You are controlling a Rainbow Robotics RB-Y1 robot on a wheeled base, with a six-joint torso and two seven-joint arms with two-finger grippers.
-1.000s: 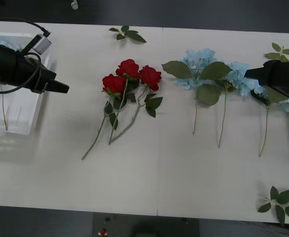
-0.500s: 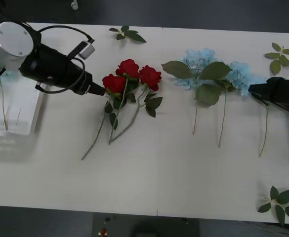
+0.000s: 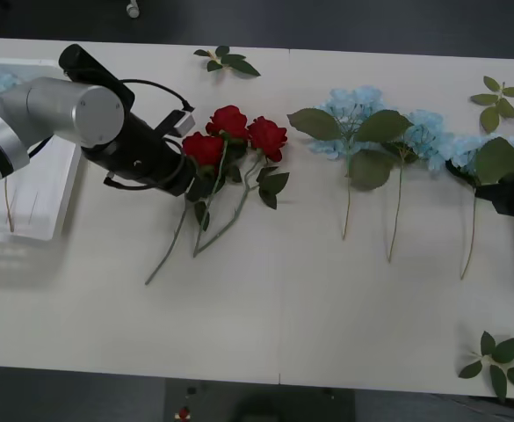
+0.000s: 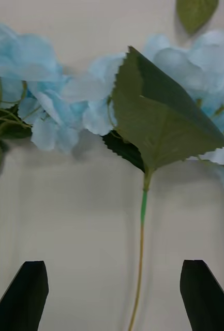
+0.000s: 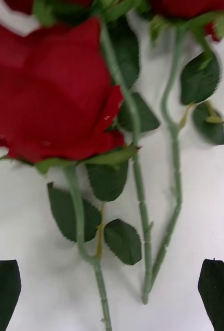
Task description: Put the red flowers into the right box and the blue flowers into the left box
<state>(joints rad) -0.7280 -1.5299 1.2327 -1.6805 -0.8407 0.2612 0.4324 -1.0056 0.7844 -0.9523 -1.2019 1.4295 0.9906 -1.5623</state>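
White table (image 3: 283, 308), flowers loose. Left gripper (image 5: 112, 295), fingers apart, hovers at the red flowers (image 3: 230, 132); right gripper (image 4: 112, 295), also apart, straddles a blue flowers (image 3: 362, 110) stem. Next probably closing on stems.

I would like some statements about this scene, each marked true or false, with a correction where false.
1. Three red flowers lie together on the table. True.
2. The left gripper is shut on a rose stem. False: its fingers stand open, with stems between them.
3. The right gripper is open before a blue flower stem. True.
4. The left box holds red roses. False: a thin stem lies in it, and no red bloom.
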